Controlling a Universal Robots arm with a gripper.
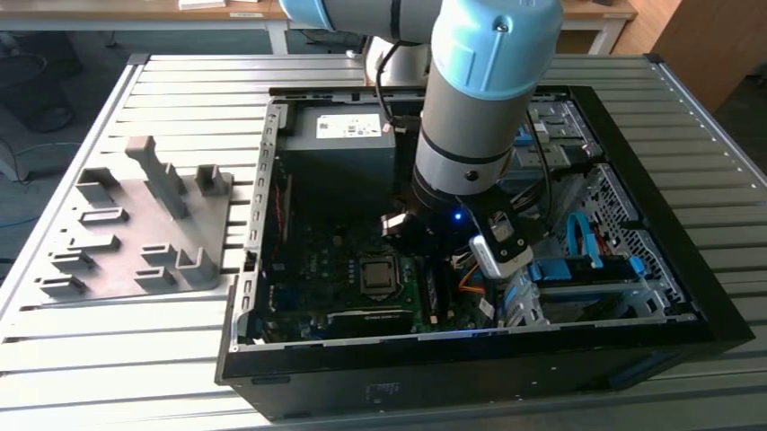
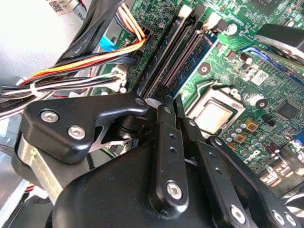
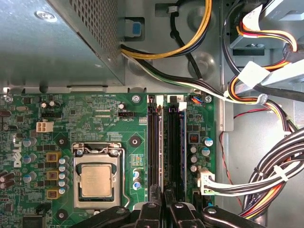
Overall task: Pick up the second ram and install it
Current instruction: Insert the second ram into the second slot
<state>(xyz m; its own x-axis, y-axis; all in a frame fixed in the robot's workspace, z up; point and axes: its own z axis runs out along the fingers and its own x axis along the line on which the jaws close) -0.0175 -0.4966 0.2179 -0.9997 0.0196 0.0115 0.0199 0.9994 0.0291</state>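
Observation:
The second ram point(image 2: 192, 66) shows as a thin blue strip standing along the black memory slots point(image 3: 152, 142) on the green motherboard. It runs straight into the narrow gap between my black fingers point(image 2: 164, 114). My gripper point(image 2: 172, 99) is down inside the open computer case point(image 1: 480, 346), at one end of the slots, shut on the ram. The same gripper point(image 3: 162, 194) appears in the first wrist view, and in the exterior view the gripper point(image 1: 437, 256) sits low beside the processor point(image 1: 377, 274).
A grey slotted holder block point(image 1: 132, 224) lies on the table at the exterior view's left. Bundled cables point(image 3: 266, 180) run close beside the slots. The power supply box point(image 1: 341, 135) and the drive bays point(image 1: 587, 260) wall in the motherboard.

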